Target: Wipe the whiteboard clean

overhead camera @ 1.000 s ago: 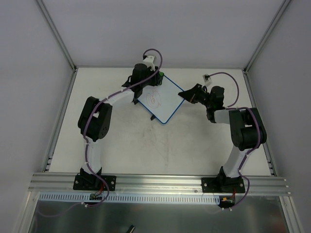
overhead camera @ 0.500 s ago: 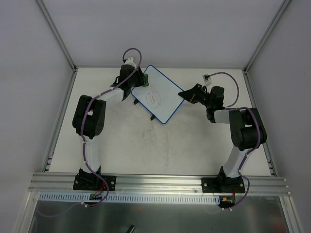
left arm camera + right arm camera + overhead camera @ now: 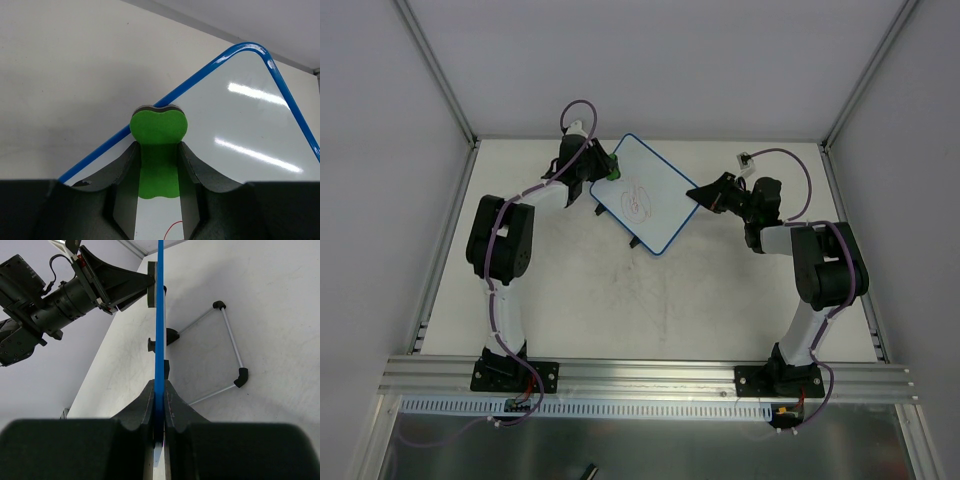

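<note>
The whiteboard (image 3: pixel 646 193) is a white board with a blue rim, tilted up off the table at the back centre, with a reddish scribble in its middle. My right gripper (image 3: pixel 694 194) is shut on its right edge; the right wrist view shows the blue rim (image 3: pixel 160 315) edge-on between the jaws. My left gripper (image 3: pixel 610 170) is shut on a small green eraser (image 3: pixel 158 150) and holds it against the board's upper left part near the rim (image 3: pixel 210 70). A bit of red line shows just below the eraser.
The board's wire stand with black feet (image 3: pixel 227 347) hangs under it above the table (image 3: pixel 570 300). Grey walls enclose the table on three sides. An aluminium rail (image 3: pixel 650 375) runs along the near edge by the arm bases.
My left gripper with the eraser has moved left to the board's upper left edge. The board and the right gripper have stayed put.
</note>
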Available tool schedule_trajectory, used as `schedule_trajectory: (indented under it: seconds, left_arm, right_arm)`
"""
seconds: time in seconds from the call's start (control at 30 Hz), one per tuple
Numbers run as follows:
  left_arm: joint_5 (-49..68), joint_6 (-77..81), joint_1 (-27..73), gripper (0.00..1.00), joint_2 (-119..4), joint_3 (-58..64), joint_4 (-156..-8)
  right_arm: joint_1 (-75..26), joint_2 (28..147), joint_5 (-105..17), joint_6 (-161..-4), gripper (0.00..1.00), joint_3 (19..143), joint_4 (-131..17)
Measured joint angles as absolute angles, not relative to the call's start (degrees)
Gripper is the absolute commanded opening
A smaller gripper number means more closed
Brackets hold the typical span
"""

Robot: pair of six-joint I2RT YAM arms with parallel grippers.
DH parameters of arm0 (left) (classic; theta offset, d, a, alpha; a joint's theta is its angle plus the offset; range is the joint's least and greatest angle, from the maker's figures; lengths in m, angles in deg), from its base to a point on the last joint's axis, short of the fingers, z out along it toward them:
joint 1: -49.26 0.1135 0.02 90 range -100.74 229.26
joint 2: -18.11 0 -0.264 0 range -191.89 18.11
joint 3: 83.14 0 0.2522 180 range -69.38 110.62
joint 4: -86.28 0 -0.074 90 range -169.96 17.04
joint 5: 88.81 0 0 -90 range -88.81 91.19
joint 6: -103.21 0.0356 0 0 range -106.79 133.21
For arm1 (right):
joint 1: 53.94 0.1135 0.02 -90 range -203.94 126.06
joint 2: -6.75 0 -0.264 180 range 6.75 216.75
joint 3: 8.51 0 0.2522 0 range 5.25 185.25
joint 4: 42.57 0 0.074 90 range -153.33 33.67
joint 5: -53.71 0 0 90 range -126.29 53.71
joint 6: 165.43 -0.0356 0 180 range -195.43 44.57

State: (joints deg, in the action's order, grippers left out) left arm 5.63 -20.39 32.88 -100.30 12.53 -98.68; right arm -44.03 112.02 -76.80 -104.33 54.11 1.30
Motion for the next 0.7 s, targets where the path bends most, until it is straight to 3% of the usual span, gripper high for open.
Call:
schedule_trajectory:
  seconds: [0.43,0.7]
  left_arm:
    - [10.09,-22.12,33.82,0.0,-100.1,4.59,-113.55]
    - [8.87,-17.12,30.01,0.0,-98.42,3.72,-113.77]
  right_arm:
    - [-44.05,112.02,-76.8,-104.59,0.0,54.11,1.3]
    - [-44.05,112.02,-76.8,-104.62,0.0,54.11,1.3]
